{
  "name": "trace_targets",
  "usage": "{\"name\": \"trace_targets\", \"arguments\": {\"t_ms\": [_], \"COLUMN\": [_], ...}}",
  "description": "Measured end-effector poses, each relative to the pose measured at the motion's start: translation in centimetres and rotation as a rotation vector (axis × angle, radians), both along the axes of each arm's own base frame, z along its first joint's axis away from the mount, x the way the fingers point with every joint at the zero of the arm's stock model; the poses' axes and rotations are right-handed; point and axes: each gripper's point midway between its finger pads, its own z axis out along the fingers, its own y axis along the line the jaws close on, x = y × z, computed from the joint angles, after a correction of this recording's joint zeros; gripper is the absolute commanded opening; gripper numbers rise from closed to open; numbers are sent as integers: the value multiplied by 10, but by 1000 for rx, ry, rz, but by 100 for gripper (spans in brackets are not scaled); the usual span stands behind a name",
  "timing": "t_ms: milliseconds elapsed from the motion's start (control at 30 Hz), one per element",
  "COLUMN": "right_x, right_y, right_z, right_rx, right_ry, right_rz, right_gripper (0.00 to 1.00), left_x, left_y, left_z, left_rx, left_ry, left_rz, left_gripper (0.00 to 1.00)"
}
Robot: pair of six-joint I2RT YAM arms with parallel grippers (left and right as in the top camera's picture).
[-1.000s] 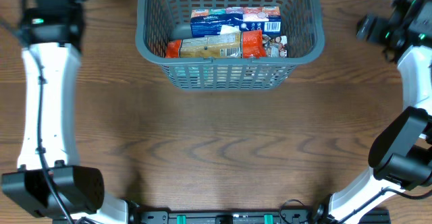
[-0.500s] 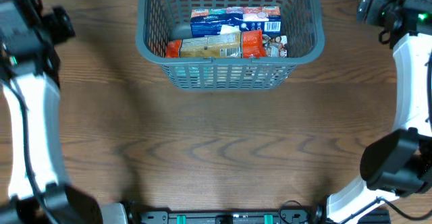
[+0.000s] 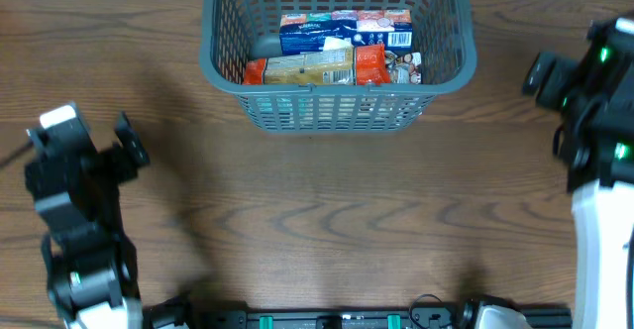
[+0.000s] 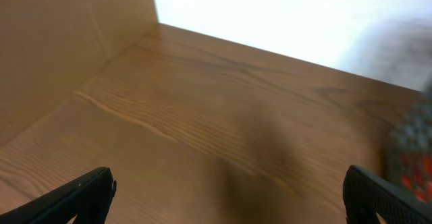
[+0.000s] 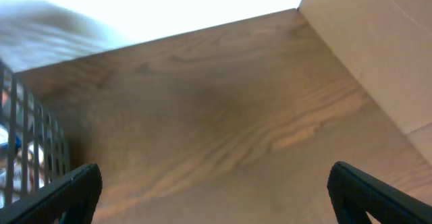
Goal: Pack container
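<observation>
The container point(image 3: 337, 86), a dark grey lattice basket, stands at the back centre of the table. It holds several snack packs, among them a blue pack point(image 3: 342, 32) and a tan and orange pack point(image 3: 317, 68). My left gripper point(image 3: 127, 143) is open and empty, well to the left of the basket and nearer the front. In the left wrist view its fingers point(image 4: 229, 197) are spread wide over bare wood, and the basket point(image 4: 412, 143) is a blur at the right edge. My right gripper point(image 3: 543, 73) is open and empty to the right of the basket. Its fingers point(image 5: 216, 193) are wide apart, with the basket wall point(image 5: 27, 136) at the left edge.
The wooden table point(image 3: 327, 220) carries only the basket. A light wooden side wall point(image 4: 61, 42) borders the left end and another point(image 5: 378, 55) the right end. The arm bases sit along the front edge.
Both arms have swung toward the front of the table: the left from the back left corner to the left middle, the right down from the back right. The basket has not moved.
</observation>
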Motion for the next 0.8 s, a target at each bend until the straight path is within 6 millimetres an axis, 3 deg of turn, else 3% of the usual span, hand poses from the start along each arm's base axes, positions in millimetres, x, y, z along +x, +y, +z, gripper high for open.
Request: {"name": "trace_targets", "arguments": {"t_ms": [167, 267, 500, 633, 800], "right_x": [-40, -63, -111, -128, -137], "right_y": [16, 28, 46, 50, 55], "right_z": [-48, -67, -69, -65, -76], "right_rx": [26, 37, 46, 48, 79], "right_ry": [57, 53, -83, -145, -117], "right_rz": [30, 56, 81, 85, 87], "right_gripper": [99, 99, 99, 99, 99], "left_x": [-31, -47, -74, -79, -79], "left_y": [-19, -27, -37, -41, -52], "left_z": [4, 8, 10, 15, 6], "left_rx": [-16, -17, -16, -10, -44], "left_ry": [-40, -57, -78, -107, -74], "left_rz": [-47, -63, -73, -85, -143], "left_gripper": [99, 99, 99, 99, 100]}}
